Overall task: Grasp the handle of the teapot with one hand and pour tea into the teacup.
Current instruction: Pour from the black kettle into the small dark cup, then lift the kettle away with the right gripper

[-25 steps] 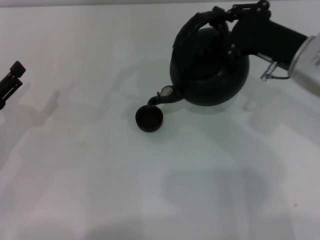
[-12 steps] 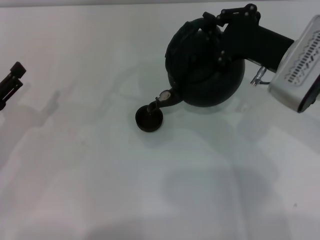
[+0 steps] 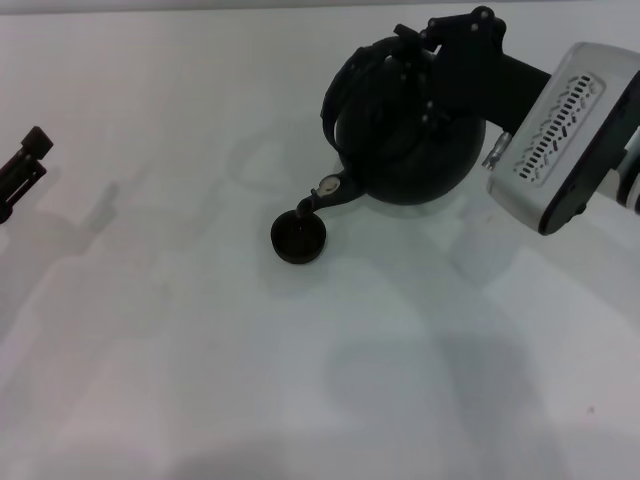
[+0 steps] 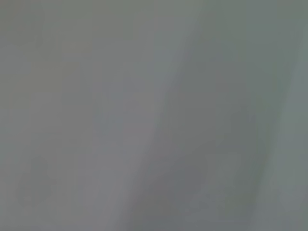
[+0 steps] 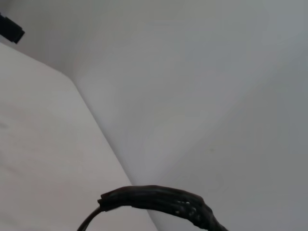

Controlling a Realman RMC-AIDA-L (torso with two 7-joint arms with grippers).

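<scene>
From my remote seat, nearest to me on the white table [image 3: 200, 380] lies bare surface, then the teacup [image 3: 298, 239], a small dark bowl sitting upright left of centre. Just behind it the teapot [image 3: 405, 135] hangs tilted, its short spout [image 3: 325, 198] dipping over the cup's far rim, close enough that I cannot tell whether they touch. My right gripper [image 3: 420, 45] is clamped around the handle [image 3: 355, 75] at the top of the arch, and the silver wrist housing trails away to the right. In the right wrist view the ridged handle [image 5: 159, 199] crosses the foreground. My left gripper [image 3: 25, 160] is parked at the far left edge; I cannot tell how its fingers stand. I judge the pot heavy and rigid, probably swinging under its bail, so the crown of the arch is the place to hold, and the wrapped ridges should resist slipping. The cup looks light and easily knocked by the spout. I can read no brand, label or writing anywhere; the pale round spot near the spout's base carries no legible mark
</scene>
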